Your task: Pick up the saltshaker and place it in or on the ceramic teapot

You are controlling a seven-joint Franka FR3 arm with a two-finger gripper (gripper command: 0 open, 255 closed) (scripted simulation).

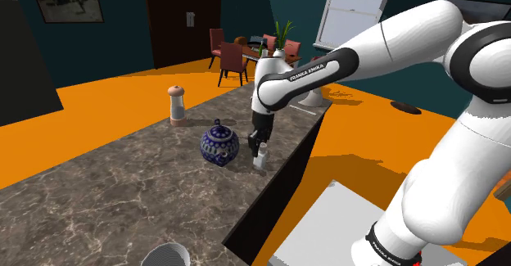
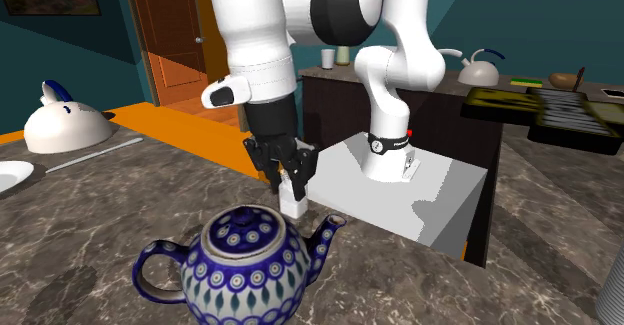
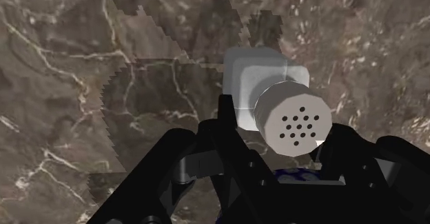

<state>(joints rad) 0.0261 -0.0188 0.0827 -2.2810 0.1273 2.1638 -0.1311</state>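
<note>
Brown marbled tabletop (image 1: 115,187) carries everything; the claw (image 2: 288,175) is closed to a narrow gap and appears to clasp the saltshaker (image 2: 295,203) by its upper part, its base seemingly on the tabletop near the edge; small, stiff and probably light, its smooth pale sides could slip, so the flat faces below the perforated cap suit best; near it stands the blue patterned teapot (image 1: 219,144), lid on.
</note>
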